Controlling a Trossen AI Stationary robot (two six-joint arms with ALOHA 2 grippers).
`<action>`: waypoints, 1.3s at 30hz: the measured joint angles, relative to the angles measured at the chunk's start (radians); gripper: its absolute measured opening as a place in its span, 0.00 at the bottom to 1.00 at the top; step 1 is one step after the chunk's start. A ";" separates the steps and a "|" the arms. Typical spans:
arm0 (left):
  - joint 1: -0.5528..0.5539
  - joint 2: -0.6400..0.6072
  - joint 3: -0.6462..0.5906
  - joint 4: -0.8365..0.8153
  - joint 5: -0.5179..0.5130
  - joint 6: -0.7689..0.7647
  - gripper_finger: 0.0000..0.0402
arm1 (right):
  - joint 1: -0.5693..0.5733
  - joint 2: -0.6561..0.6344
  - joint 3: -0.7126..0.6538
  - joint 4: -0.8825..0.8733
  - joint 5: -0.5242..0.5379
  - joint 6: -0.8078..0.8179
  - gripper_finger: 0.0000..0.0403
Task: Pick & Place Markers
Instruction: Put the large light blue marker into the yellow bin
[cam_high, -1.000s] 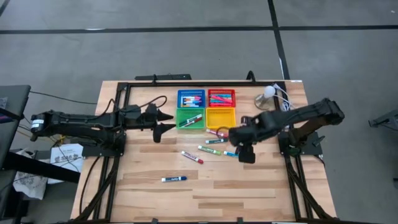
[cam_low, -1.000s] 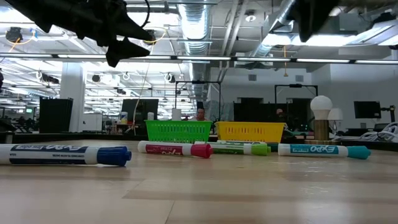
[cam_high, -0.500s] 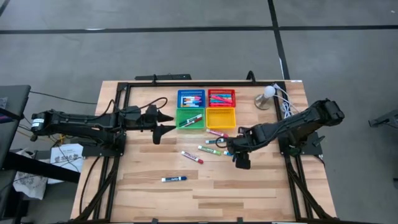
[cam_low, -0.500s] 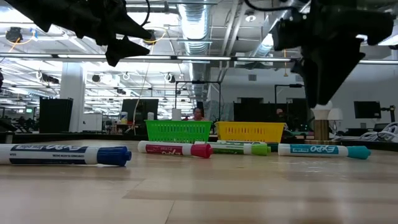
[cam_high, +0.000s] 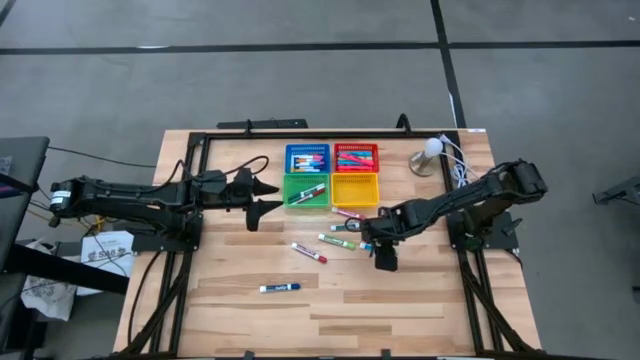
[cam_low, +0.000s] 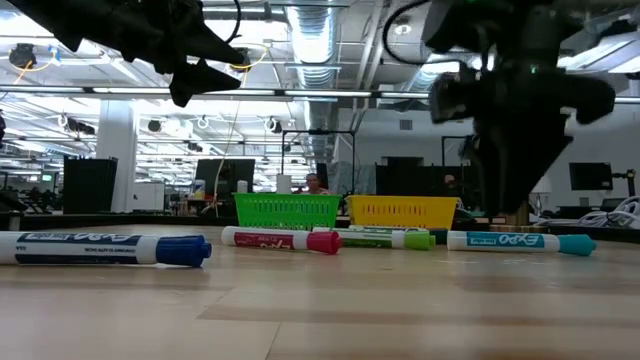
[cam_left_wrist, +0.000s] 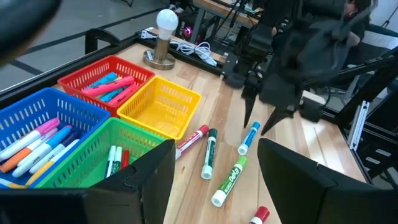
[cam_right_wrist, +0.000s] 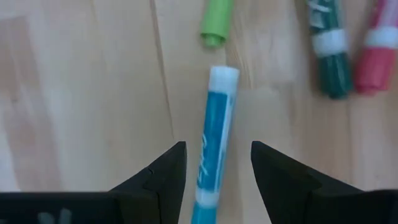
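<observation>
Several markers lie flat on the wooden table in front of the baskets. Among them is a teal-blue marker (cam_right_wrist: 214, 137) (cam_high: 371, 245) (cam_low: 520, 241). My right gripper (cam_right_wrist: 217, 147) (cam_high: 368, 240) points down over it, open. One finger stands on each side of its barrel, and the tips are a little above it in the left wrist view (cam_left_wrist: 256, 126). My left gripper (cam_high: 270, 195) (cam_left_wrist: 216, 149) hovers open and level just left of the green basket (cam_high: 306, 191), with nothing between its fingers.
Blue (cam_high: 307, 158), red (cam_high: 356, 157) and yellow (cam_high: 355, 188) baskets stand at the back, the blue, red and green ones holding markers. Loose markers: green (cam_high: 338, 241), red-capped (cam_high: 309, 252), dark green (cam_high: 346, 227), pink (cam_high: 348, 213), blue (cam_high: 280, 288) nearer the front. A bulb lamp (cam_high: 430, 152) stands at the back right.
My right gripper has come straight down from high above the table to just over the teal-blue marker, drifting slightly toward the table's left. The markers have not moved.
</observation>
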 joint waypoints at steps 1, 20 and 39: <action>0.000 0.000 0.000 0.000 0.000 0.000 0.57 | 0.000 0.019 0.000 0.010 -0.001 -0.010 0.42; 0.000 0.002 0.000 -0.006 0.000 -0.001 0.57 | 0.002 0.150 -0.002 0.058 0.065 -0.035 0.29; 0.000 0.003 0.000 -0.006 0.000 0.000 0.57 | 0.001 0.029 0.146 -0.212 -0.006 -0.015 0.17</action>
